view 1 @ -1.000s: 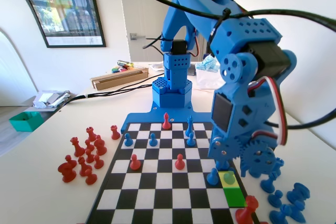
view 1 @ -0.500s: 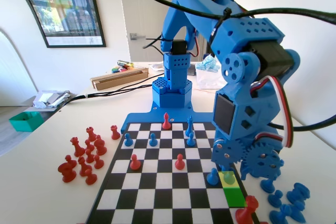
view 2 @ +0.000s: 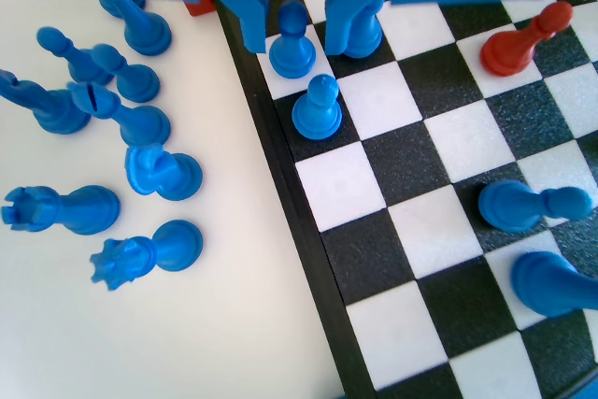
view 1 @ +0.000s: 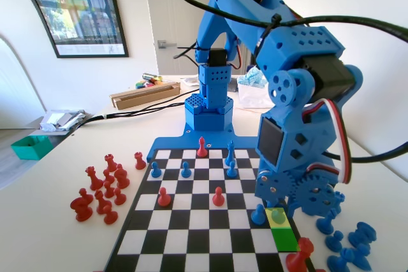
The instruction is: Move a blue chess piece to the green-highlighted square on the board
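White tabletop (view 2: 187, 324), board (view 2: 439, 231) edge: hand (view 2: 291, 30) nearly shut astride blue chess piece (view 2: 292, 42); risk of clipping neighbouring pawn (view 2: 318, 107) on closing.

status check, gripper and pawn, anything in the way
Gripper nearly shut, low, jaws either side of blue pawn. Pawn on the board, not yet on green square. Second blue pawn close beside.
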`<state>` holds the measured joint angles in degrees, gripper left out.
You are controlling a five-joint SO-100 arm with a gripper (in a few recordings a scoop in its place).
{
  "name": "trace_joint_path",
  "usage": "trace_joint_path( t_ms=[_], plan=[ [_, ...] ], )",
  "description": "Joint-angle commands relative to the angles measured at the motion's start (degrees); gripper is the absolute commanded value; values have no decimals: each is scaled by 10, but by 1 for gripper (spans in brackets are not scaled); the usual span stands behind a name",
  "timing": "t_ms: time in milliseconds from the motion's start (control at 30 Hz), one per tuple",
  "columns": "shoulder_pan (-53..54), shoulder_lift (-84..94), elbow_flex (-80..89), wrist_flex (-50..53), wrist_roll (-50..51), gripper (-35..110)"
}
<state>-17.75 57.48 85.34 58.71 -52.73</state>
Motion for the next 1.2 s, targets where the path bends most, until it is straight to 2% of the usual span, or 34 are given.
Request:
trace_joint_path(
  t_ms=[0, 167, 733, 1167],
  plan=[
    [-4, 17, -33, 4, -10, 8],
    [-3, 17, -43, 11, -14, 1],
    [8, 43, -95, 41, -12, 1],
    [19, -4, -146, 51, -18, 1]
  ],
)
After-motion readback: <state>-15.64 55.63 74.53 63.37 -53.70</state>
